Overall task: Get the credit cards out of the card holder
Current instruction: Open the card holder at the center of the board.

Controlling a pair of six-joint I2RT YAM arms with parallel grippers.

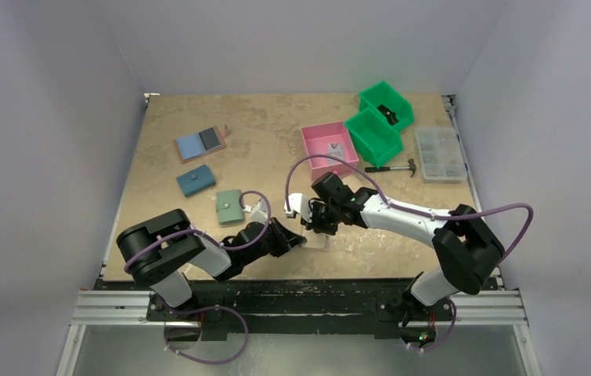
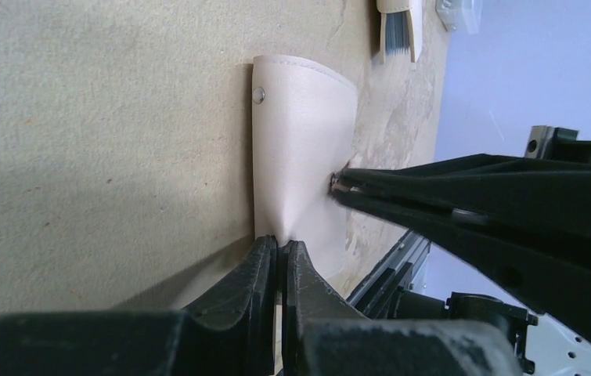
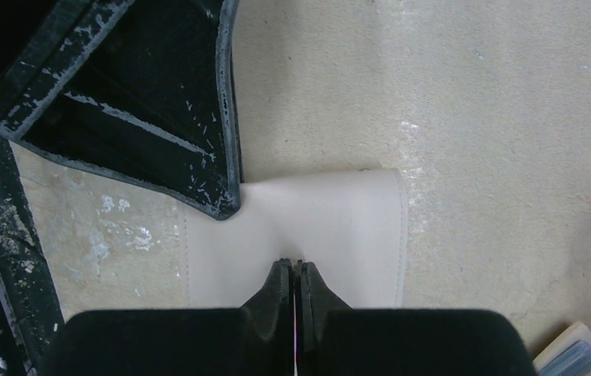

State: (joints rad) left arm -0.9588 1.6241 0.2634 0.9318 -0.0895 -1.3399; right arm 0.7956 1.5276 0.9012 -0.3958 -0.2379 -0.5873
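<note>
Two-arm pinch on folded card holder [image 2: 300, 141]
Left end effector [image 2: 278, 244] and right end effector [image 3: 293, 266] clenched on adjoining holder edges; it lies on the counter [image 3: 472, 94] near the arm bases, probably to peel it open.

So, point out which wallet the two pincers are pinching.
The cream card holder, lying apart to the right of the others; the open blue-and-grey holder, teal wallet and mint-green wallet lie ungripped.

The top view looks down from above and behind the arm bases onto the whole table [image 1: 276, 149]. Both wrist views sit close, low over the pale card holder [image 2: 304, 157], mid-frame in each; overhead it is probably the faint patch at lower centre.
</note>
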